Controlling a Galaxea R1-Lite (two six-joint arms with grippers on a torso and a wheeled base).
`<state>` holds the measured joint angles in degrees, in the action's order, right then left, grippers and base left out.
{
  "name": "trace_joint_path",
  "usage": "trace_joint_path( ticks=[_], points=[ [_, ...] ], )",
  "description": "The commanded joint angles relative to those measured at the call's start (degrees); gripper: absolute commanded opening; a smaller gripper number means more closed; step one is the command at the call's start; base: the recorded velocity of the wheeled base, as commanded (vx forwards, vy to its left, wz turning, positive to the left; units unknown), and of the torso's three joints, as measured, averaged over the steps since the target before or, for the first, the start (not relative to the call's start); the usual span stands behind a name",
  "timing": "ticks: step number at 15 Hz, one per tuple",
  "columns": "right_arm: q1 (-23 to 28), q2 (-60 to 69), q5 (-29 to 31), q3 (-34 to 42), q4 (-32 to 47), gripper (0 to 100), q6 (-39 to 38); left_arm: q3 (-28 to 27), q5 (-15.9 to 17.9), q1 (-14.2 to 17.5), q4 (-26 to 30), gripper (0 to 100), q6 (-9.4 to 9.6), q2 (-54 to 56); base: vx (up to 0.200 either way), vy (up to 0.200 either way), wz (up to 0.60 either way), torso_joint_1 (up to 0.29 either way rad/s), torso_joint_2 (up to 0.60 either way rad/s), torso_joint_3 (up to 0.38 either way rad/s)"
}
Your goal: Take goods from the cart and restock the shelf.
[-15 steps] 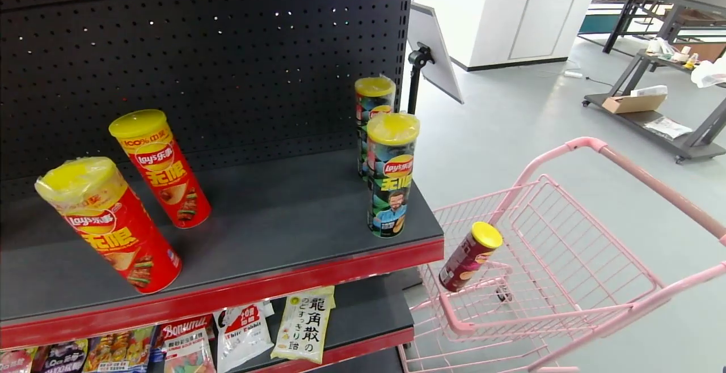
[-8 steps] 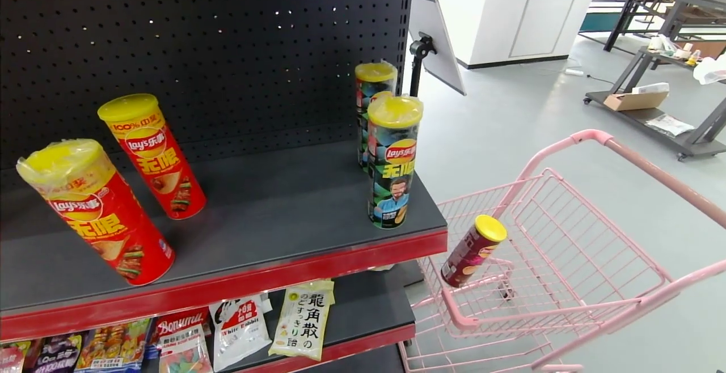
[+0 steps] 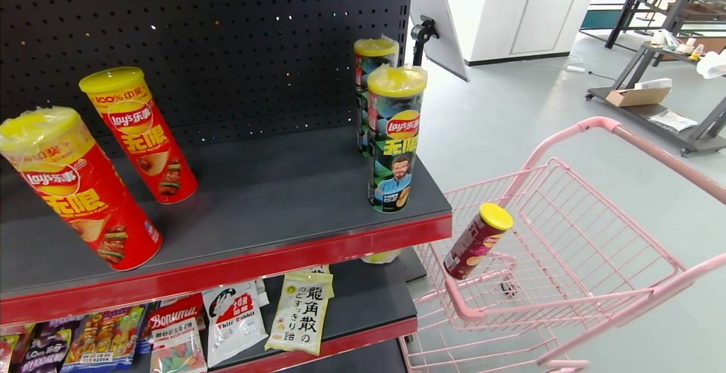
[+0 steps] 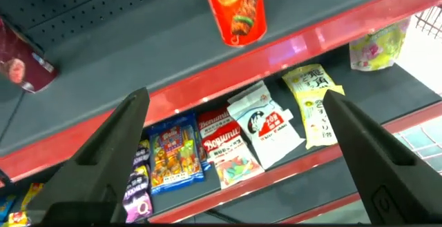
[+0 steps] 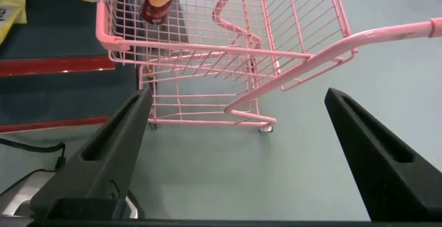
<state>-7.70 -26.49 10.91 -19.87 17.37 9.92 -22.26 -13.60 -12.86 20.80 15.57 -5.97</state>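
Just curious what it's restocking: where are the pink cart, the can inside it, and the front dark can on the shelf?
pink cart (image 3: 658, 154): head view, its handle bar.
can in the cart (image 3: 475, 244): head view, middle of its body.
front dark can (image 3: 396, 146): head view, its label, mid-height.

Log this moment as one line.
cart: maroon can leaning inside | shelf: five cans standing | left gripper: jaws open, facing shelf | right gripper: jaws open, facing cart
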Motion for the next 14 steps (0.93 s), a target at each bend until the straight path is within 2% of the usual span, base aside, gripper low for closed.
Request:
trace_joint_path(
  ticks=[1, 5, 7, 11, 13, 14],
  points=[
    [0.0, -0.2, 0.0, 0.0, 0.0, 100, 0.0, 0.0, 0.0, 0.0, 0.0, 100, -0.01, 0.2, 0.000, 0.000, 0.00, -0.144, 0.37, 0.222],
    [0.0, -0.7, 0.0, 0.6, 0.0, 100, 0.0, 0.0, 0.0, 0.0, 0.0, 100, -0.01, 0.2, 0.000, 0.000, 0.00, -0.150, 0.39, 0.239],
    [0.0, -1.3, 0.0, 0.9, 0.0, 100, 0.0, 0.0, 0.0, 0.0, 0.0, 100, -0.01, 0.2, 0.000, 0.000, 0.60, -0.176, 0.49, 0.317],
    [0.4, -3.7, -0.1, 1.7, -0.1, 100, -0.3, 0.0, 0.0, 0.0, 0.0, 100, -0.01, 0.3, 0.000, 0.000, 0.00, -0.102, 0.31, 0.200],
    [1.6, -8.1, 0.2, 1.4, -2.4, 100, -0.4, 0.0, -0.1, 0.0, -0.1, 100, -0.01, 0.3, 0.000, 0.000, 0.00, -0.018, 0.03, 0.023],
    [3.6, -16.5, -1.2, 1.3, -10.9, 100, -2.4, 0.0, 0.0, 0.0, -0.1, 100, -0.01, 0.3, 0.000, 0.000, 0.00, 0.000, 0.00, 0.000]
  ],
)
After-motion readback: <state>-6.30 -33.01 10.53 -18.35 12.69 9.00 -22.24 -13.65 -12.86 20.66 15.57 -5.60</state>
